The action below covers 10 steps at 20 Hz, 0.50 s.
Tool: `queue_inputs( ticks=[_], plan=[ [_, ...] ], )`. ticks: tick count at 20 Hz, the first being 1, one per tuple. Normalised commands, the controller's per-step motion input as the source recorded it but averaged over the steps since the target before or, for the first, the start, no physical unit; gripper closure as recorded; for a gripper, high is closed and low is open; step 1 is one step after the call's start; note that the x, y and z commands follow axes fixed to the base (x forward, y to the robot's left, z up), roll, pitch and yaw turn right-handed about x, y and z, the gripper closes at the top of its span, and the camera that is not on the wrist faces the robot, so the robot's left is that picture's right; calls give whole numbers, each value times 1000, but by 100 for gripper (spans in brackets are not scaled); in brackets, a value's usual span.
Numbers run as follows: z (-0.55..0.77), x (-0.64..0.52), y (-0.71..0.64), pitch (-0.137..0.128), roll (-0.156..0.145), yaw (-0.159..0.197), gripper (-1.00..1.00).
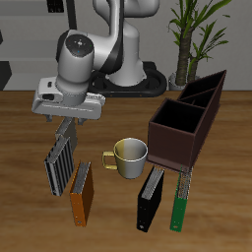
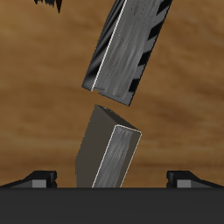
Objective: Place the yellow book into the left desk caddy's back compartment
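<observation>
The yellow book [image 1: 59,162] stands on its edge on the table, showing a grey striped page edge. In the wrist view [image 2: 107,153] its dull brown cover shows. My gripper [image 1: 65,130] is open just above the book's back end. In the wrist view the gripper [image 2: 112,179] has its fingers [image 2: 39,179] spread wide, with the book's end between them, apart from both. The left desk caddy [image 1: 187,123] is a dark maroon box across the table, beyond the mug. Its back compartment [image 1: 205,91] is the smaller far section.
A brighter orange book [image 1: 81,194] stands just in front of the yellow book. A cream mug [image 1: 129,154] stands mid-table. A black book [image 1: 150,199] and a green book [image 1: 180,202] lie near the front edge by the caddy.
</observation>
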Motion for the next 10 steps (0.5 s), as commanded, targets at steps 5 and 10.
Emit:
queue_inputs(
  ticks=[5, 10],
  plan=[
    [-307, -111, -132, 17, -19, -5, -100],
    [-453, -52, -95, 34, 27, -3, -100]
  ],
)
